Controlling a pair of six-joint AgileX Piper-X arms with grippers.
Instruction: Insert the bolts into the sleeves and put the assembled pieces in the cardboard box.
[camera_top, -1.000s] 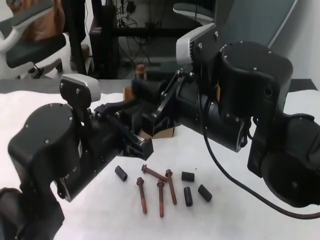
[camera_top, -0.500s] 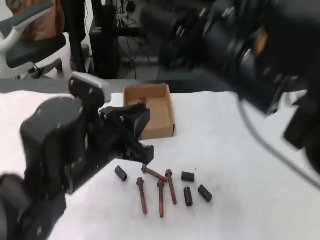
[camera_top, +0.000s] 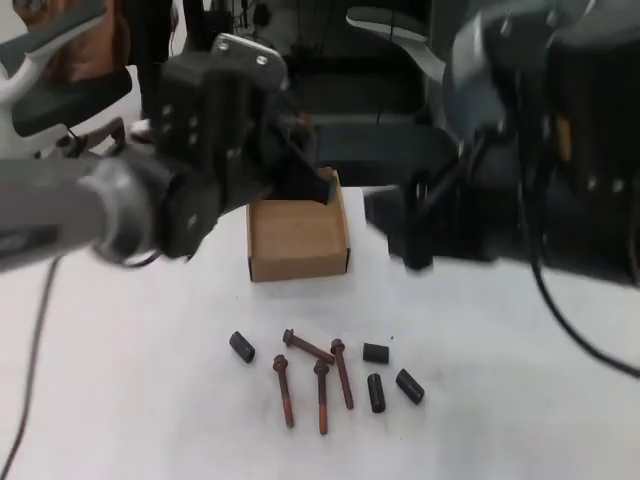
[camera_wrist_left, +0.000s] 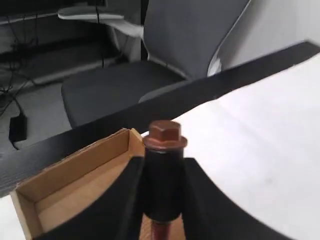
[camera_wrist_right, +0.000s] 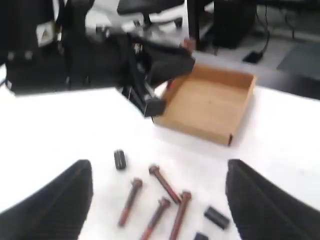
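I am looking down on the bench (camera_top: 500, 400), which is lying under a white cover. The left tool (camera_wrist_left: 163, 172) is hanging off the bench by the far edge of the cardboard box (camera_top: 297, 240). Its fingers (camera_wrist_left: 117, 205) are pinching a black sleeve (camera_wrist_left: 161, 195) from both sides. A bolt (camera_wrist_left: 165, 134) is sitting through that sleeve, its hex head standing out above the sleeve's top end.

The right tool (camera_wrist_right: 159, 167) is hanging at 3 o'clock from the box, and its fingers (camera_wrist_right: 55, 205) are spreading wide apart with the loose pieces lying on the bench beneath them. The box is resting open side up at 12 o'clock from those pieces.

Four loose bolts (camera_top: 321, 395) are lying close together, most of them with heads pointing toward the box. One lone sleeve (camera_top: 242, 346) is lying at 9 o'clock from the bolts, and three more sleeves (camera_top: 376, 392) are lying at 3 o'clock from them, near one another but apart.
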